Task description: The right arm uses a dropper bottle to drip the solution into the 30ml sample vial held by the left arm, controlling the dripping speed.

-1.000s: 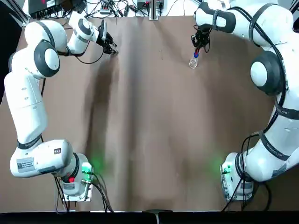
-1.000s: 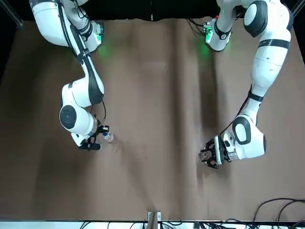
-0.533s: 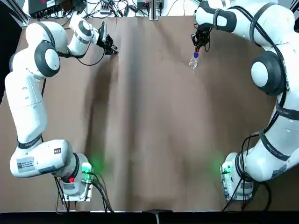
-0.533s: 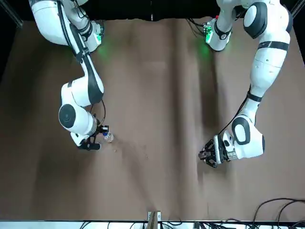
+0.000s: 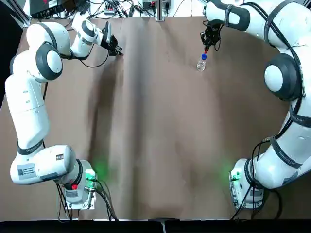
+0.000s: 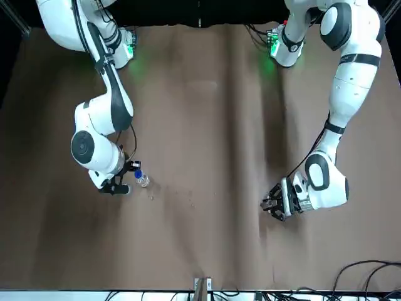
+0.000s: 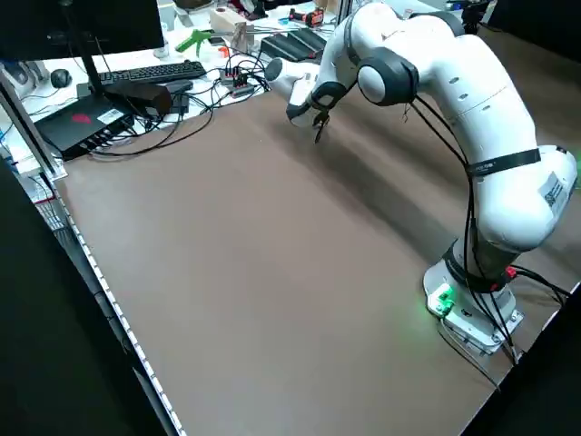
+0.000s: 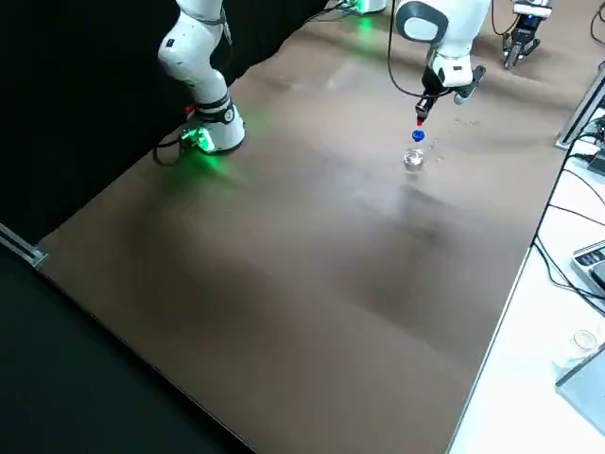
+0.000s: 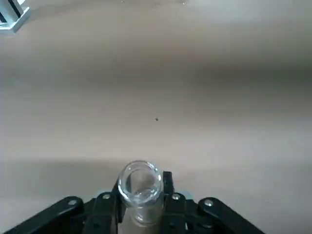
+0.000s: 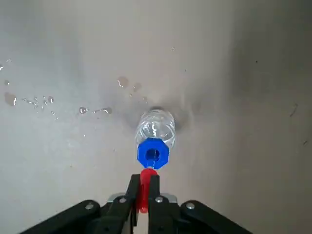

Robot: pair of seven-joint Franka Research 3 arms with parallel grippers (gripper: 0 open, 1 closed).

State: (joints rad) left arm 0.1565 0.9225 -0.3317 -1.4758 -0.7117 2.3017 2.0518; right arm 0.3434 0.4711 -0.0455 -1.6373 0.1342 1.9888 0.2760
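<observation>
Pinching only the dropper's [image 10: 153, 141] red top in my right tool [image 10: 141, 195], vial [image 9: 140, 187] clamped in my left tool [image 9: 140, 204], I risk spurting solution onto the desk [image 5: 160, 136] by squeezing too hard.

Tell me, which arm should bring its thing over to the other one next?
Probably the left: its gripper holds the little vial, while the right gripper pinches only the dropper bottle top.
</observation>
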